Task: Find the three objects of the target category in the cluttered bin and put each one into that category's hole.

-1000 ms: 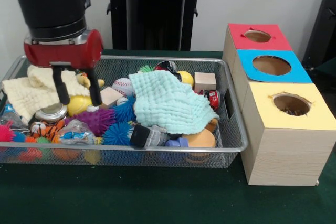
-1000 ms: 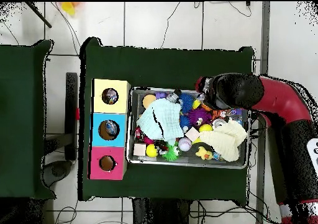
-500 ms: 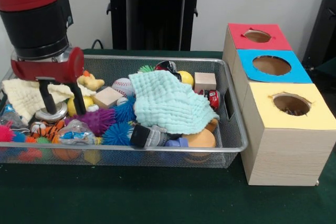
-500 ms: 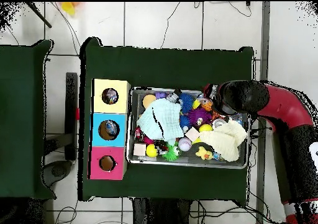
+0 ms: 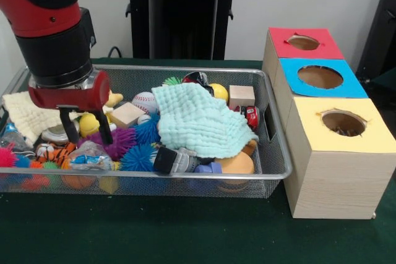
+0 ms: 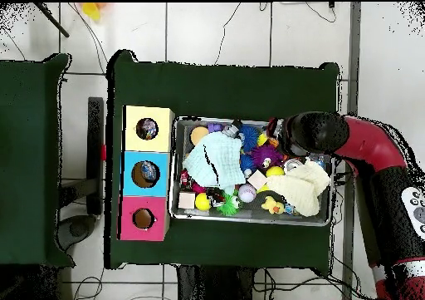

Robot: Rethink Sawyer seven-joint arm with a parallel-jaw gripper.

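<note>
Since the previous frame, the arm has shifted slightly toward the bin's centre in the front view, and the gripper point(image 5: 86, 125) now hangs over the yellow ball point(image 5: 89, 123) and the purple spiky ball point(image 5: 115, 142) rather than over the silver can point(image 5: 57, 133).

The green table point(image 5: 185, 233) carries all items. The wire mesh bin point(image 5: 272, 153) occupies the left and centre of the front view. Just beside its right wall stand three wooden boxes in a row: the yellow box point(image 5: 337, 159) nearest the camera, the blue box point(image 5: 318, 78) in the middle, and the red box point(image 5: 303, 43) farthest back, each with one round hole on top.

Inside the bin, a mint cloth point(image 5: 198, 122) lies draped across the centre, and a cream cloth point(image 5: 25, 112) lies at the left end. A wooden block point(image 5: 241, 96) sits near the far right corner, a second wooden block point(image 5: 127, 114) near the gripper. A baseball point(image 5: 145, 101), a blue spiky ball point(image 5: 137, 157) and a striped tiger toy point(image 5: 52, 154) lie among the clutter.

The gripper's two black fingers point(image 5: 103, 129) stand apart, holding nothing, with tips low among the objects. No target object can be identified with certainty.
</note>
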